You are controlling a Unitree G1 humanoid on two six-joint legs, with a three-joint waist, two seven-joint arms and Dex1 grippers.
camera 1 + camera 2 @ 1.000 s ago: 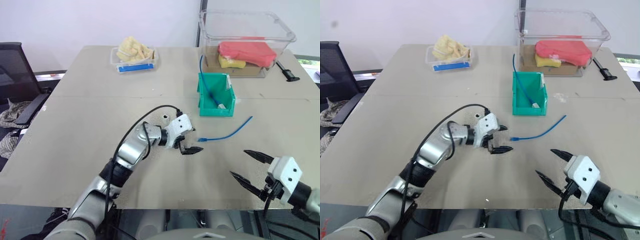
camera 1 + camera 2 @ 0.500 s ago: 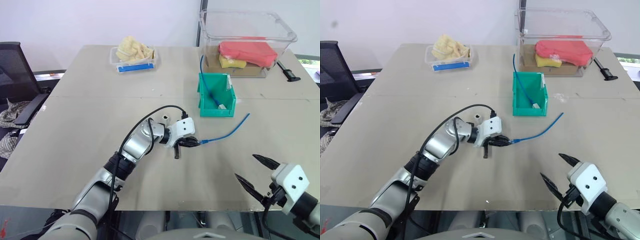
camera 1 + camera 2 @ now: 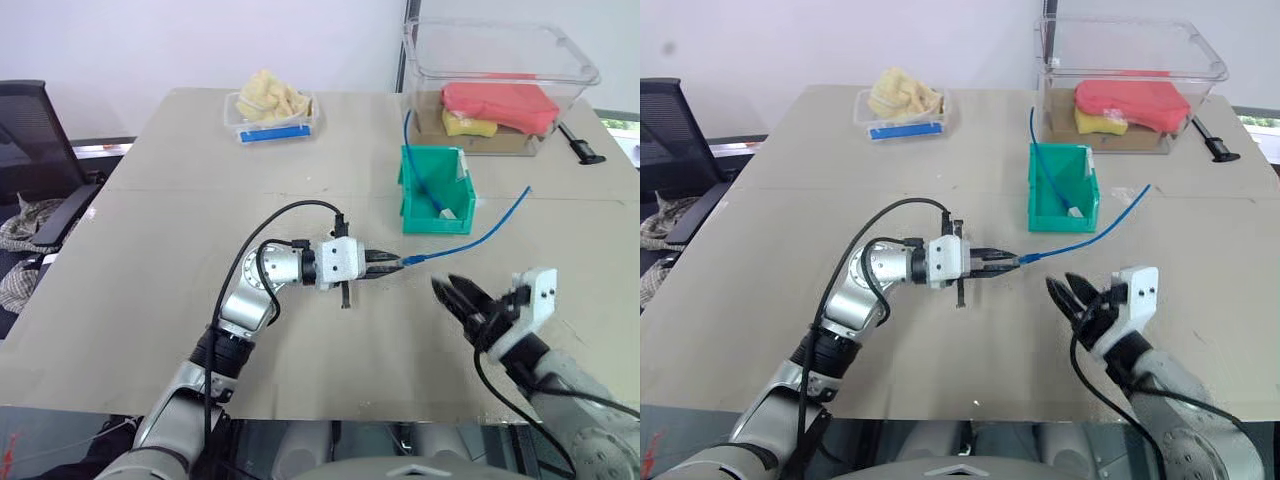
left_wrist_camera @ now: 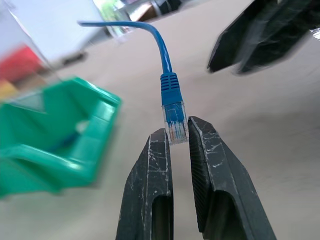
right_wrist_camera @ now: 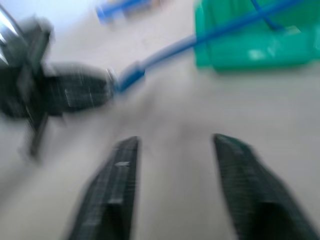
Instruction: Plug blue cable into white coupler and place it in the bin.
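Observation:
My left gripper (image 3: 388,262) is shut on the clear plug of the blue cable (image 3: 470,236) and holds it level just above the table. The plug (image 4: 175,125) sits pinched between the fingertips, and the cable arcs away toward the right, in front of the teal bin (image 3: 412,215). My right gripper (image 3: 447,285) hovers a short way right of the plug, pointing at it, open with nothing between its fingers (image 5: 120,175). The bin holds a second blue cable with a white end. The white coupler is hidden.
A large clear tub (image 3: 500,60) with red and yellow items stands behind the bin. A small clear tray with yellow cloth (image 3: 270,105) sits at the back left. A black tool (image 3: 585,148) lies at the far right, and an office chair (image 3: 30,150) stands off the table's left.
My left gripper shut on the cable's plug and lifted it, so the cable's free end swung up to the right. My right gripper swung in from the lower right toward the plug.

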